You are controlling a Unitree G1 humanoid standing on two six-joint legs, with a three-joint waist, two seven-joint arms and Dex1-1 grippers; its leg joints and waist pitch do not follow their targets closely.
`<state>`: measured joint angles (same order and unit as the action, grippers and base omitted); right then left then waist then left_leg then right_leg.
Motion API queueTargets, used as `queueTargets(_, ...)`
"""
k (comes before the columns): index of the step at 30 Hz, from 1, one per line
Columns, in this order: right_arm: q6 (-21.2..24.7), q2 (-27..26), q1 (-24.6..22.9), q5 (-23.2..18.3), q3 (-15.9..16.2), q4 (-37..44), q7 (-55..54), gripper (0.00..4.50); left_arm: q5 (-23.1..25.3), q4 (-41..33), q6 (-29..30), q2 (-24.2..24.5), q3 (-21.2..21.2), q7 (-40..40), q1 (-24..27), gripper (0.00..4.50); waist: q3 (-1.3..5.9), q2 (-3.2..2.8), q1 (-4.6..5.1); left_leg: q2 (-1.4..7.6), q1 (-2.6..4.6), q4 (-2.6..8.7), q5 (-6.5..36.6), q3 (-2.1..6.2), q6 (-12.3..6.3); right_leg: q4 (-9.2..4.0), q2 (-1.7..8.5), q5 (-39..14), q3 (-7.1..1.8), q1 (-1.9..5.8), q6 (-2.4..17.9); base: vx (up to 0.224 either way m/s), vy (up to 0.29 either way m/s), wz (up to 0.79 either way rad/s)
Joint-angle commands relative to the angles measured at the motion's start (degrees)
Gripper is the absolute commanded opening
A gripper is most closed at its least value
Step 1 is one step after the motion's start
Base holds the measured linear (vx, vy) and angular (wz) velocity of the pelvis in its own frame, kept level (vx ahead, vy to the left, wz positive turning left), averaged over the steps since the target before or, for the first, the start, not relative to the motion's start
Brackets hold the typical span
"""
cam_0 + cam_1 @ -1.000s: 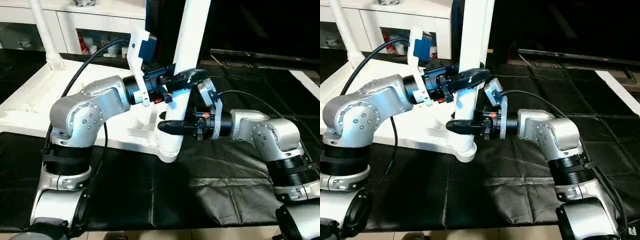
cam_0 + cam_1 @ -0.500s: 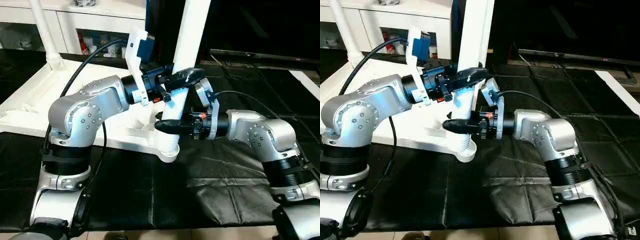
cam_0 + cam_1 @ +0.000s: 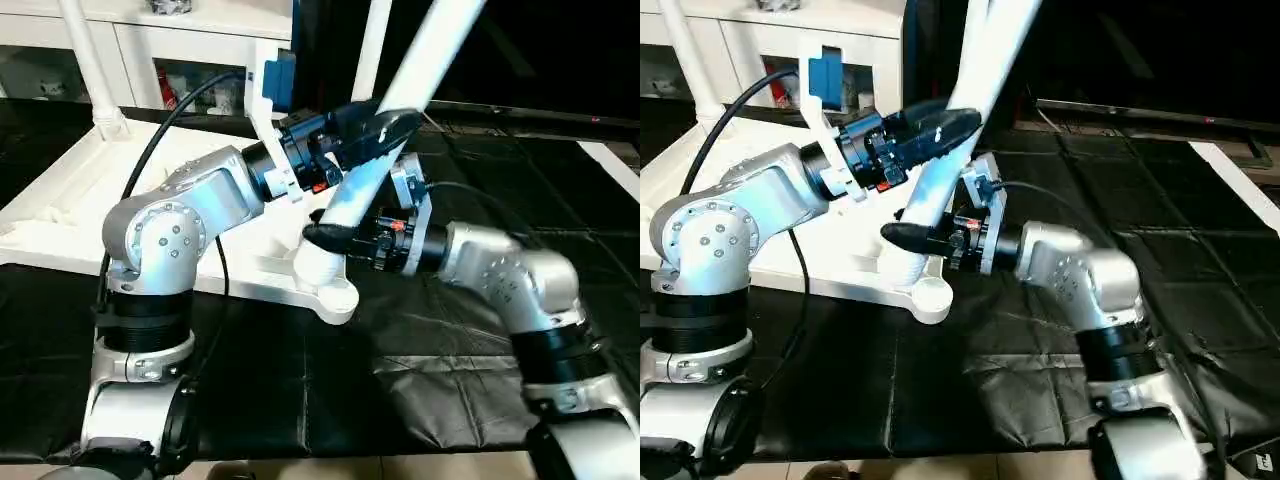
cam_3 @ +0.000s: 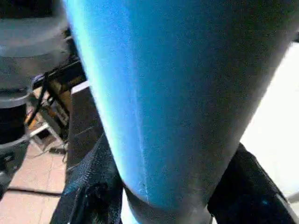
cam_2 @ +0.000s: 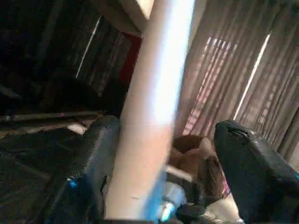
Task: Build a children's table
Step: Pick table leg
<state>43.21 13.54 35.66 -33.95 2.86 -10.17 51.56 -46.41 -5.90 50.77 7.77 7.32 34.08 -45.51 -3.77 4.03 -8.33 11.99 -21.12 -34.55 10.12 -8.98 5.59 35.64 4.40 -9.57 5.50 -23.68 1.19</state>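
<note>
A long white tubular leg (image 3: 400, 90) is seen tilted toward the right, its ribbed flared end lifted just above the round socket (image 3: 336, 296) at the near right corner of the white tabletop (image 3: 60, 215), which lies underside up on black cloth (image 3: 420, 400). The right gripper (image 3: 322, 236) is clenched on the leg's lower part. The left gripper (image 5: 168, 177) is spread wide around the leg higher up, one finger apart from it.
</note>
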Motion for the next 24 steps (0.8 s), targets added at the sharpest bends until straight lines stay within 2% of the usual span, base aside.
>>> queueTargets(1,-0.43,0.02,-0.51,0.55,-1.61,-0.66,-1.58,1.96,-2.27,-2.18,-0.60,-0.61,0.56,0.17,-0.64,3.85,4.67,-0.39,-0.08,0.87,0.23,3.76,7.08,-0.38,2.44,-3.86,3.60,-12.30,-2.84,3.90,7.75,0.000,0.000,0.00)
queueTargets(2,-2.50,-1.17,-0.83,0.50,-2.97,-0.72,-3.06,1.94,-3.27,-2.00,-1.05,-0.69,2.15,0.09,-0.34,3.85,4.66,-0.31,-0.03,0.83,0.09,3.76,6.95,-0.42,2.37,-3.82,3.61,-11.76,-2.87,3.94,8.00,0.000,0.000,0.00)
queueTargets(3,-2.62,-1.72,-0.95,0.35,-3.93,-0.84,-4.48,1.93,-4.46,-1.65,-1.30,-0.48,3.92,0.26,0.05,3.85,4.60,-0.32,0.01,0.72,-0.04,3.76,7.09,-0.44,2.40,-3.85,3.67,-12.23,-2.83,3.95,7.93,0.000,0.000,0.00)
queueTargets(4,-3.49,-2.32,-1.37,0.47,-5.08,-0.71,-6.47,1.93,-5.37,-1.13,-1.76,0.71,5.95,1.14,0.81,3.85,4.59,-0.51,0.12,0.68,0.06,3.81,7.53,-0.38,2.47,-4.10,3.56,-13.50,-2.82,3.94,7.15,0.000,0.000,0.00)
queueTargets(5,-3.49,-2.32,-1.37,0.47,-5.08,-0.71,-6.47,1.93,-5.37,-1.13,-1.76,0.71,5.95,1.14,0.81,3.85,4.59,-0.51,0.12,0.68,0.06,3.81,7.53,-0.38,2.47,-4.10,3.56,-13.50,-2.82,3.94,7.15,0.000,0.000,0.00)
queueTargets(7,-4.22,-2.38,-2.37,0.70,-5.29,0.11,-7.23,1.93,-4.24,-0.94,-2.05,2.93,5.97,2.92,1.83,3.85,4.53,-1.09,0.29,0.73,0.40,3.99,8.63,-0.32,2.72,-4.26,3.37,-14.64,-2.81,3.73,5.94,0.000,0.000,0.00)
queueTargets(8,-4.27,-2.37,-2.41,0.75,-5.28,0.15,-7.27,1.93,-4.15,-0.93,-2.07,3.05,5.91,2.99,1.88,3.85,4.62,-0.99,0.39,0.76,0.47,4.01,8.80,-0.31,2.83,-4.10,3.26,-13.98,-2.82,3.78,5.96,0.000,0.000,0.00)
queueTargets(9,-5.36,-1.85,-4.07,2.62,-4.63,1.55,-9.00,1.93,0.05,-0.94,-2.86,7.59,3.14,5.95,3.93,3.85,4.66,-1.79,0.26,0.78,0.60,4.04,8.84,-0.16,3.02,-4.02,3.29,-13.58,-2.82,3.67,5.92,0.000,0.000,0.00)
queueTargets(10,-5.36,-1.85,-4.07,2.62,-4.63,1.55,-9.00,1.93,0.05,-0.94,-2.86,7.59,3.14,5.95,3.93,3.85,4.44,-1.92,0.61,0.77,0.75,4.24,9.99,-0.20,3.11,-4.42,3.07,-14.19,-2.83,3.50,5.19,0.000,0.000,0.00)
queueTargets(11,-5.36,-1.85,-4.07,2.62,-4.63,1.55,-9.00,1.93,0.05,-0.94,-2.86,7.59,3.14,5.95,3.93,3.85,4.61,-1.72,0.63,0.82,0.77,4.21,10.03,-0.18,3.34,-4.14,3.14,-13.60,-2.86,3.70,5.57,0.000,0.000,0.00)
queueTargets(12,-7.14,-1.17,-6.01,5.76,-3.36,3.43,-11.53,1.93,6.19,-0.69,-5.58,13.40,-1.98,9.82,6.77,3.85,4.45,-2.71,0.57,0.89,1.13,4.38,10.89,-0.04,3.31,-4.80,3.14,-14.02,-2.85,3.24,5.30,0.000,0.000,0.00)
queueTargets(13,-8.55,-0.99,-7.13,7.90,-2.71,4.21,-13.17,1.93,9.95,0.22,-8.11,16.49,-5.36,11.88,8.27,3.85,4.37,-2.51,0.73,0.79,1.01,4.43,11.26,-0.04,3.48,-4.50,2.99,-14.43,-2.81,3.40,4.95,0.000,0.000,0.00)
queueTargets(15,-9.90,-0.91,-8.08,9.79,-2.20,4.76,-14.64,1.93,13.14,1.19,-10.41,19.03,-8.26,13.55,9.48,3.85,4.27,-2.39,0.83,0.71,1.11,4.60,12.30,-0.08,3.66,-4.62,3.09,-16.79,-2.97,3.45,4.08,0.000,0.000,0.00)
queueTargets(17,-10.17,-0.91,-8.25,9.83,-2.10,4.83,-15.03,1.93,13.35,1.38,-10.82,19.37,-8.57,13.76,9.62,3.85,4.46,-2.79,0.71,0.80,1.21,4.46,12.51,-0.15,4.00,-4.53,3.30,-16.80,-3.06,3.43,5.41,0.000,0.000,0.00)
queueTargets(18,-10.17,-0.91,-8.25,9.83,-2.10,4.83,-15.03,1.93,13.35,1.38,-10.82,19.37,-8.57,13.76,9.62,3.85,4.42,-2.77,0.78,0.81,1.03,4.50,12.77,-0.08,4.01,-4.43,3.33,-16.67,-3.01,3.58,5.83,0.000,0.000,0.00)
queueTargets(19,-10.43,-1.26,-8.84,10.18,-2.27,5.05,-16.25,1.93,15.07,2.18,-12.15,20.44,-10.49,14.86,9.98,3.85,4.46,-2.74,0.74,0.84,0.98,4.49,13.13,-0.06,3.96,-4.38,3.38,-16.42,-2.97,3.65,6.35,0.000,0.000,0.00)
queueTargets(20,-11.09,-2.24,-10.54,11.45,-2.81,5.72,-19.53,1.93,20.88,4.83,-16.40,23.62,-16.69,18.36,10.90,3.85,4.27,-1.14,0.46,0.78,0.82,4.68,11.93,0.01,3.13,-4.52,3.46,-18.17,-2.92,3.62,5.50,0.000,0.000,0.00)
queueTargets(21,-11.48,-2.68,-11.42,12.14,-3.03,6.11,-21.04,1.93,24.00,6.32,-18.79,25.25,-19.92,20.38,11.32,3.85,4.00,-1.64,0.41,0.69,0.90,4.89,12.24,-0.02,2.77,-5.18,3.41,-20.50,-3.10,3.32,3.99,0.000,0.000,0.00)
queueTargets(22,-12.33,-3.32,-13.47,13.39,-3.26,7.34,-23.50,1.93,30.51,10.57,-24.23,28.42,-26.60,24.94,11.64,3.85,3.64,-2.09,0.88,0.38,1.28,5.23,14.84,-0.05,3.15,-6.19,3.36,-26.22,-3.16,3.13,0.40,0.000,0.000,0.00)
queueTargets(24,-12.56,-3.27,-13.99,13.52,-3.16,7.78,-23.58,1.93,31.79,12.09,-25.60,28.91,-27.88,26.09,11.37,3.85,4.09,-2.02,0.99,0.44,1.65,5.22,15.50,-0.03,3.65,-5.98,3.60,-27.56,-3.09,3.37,-0.18,0.000,0.000,0.00)
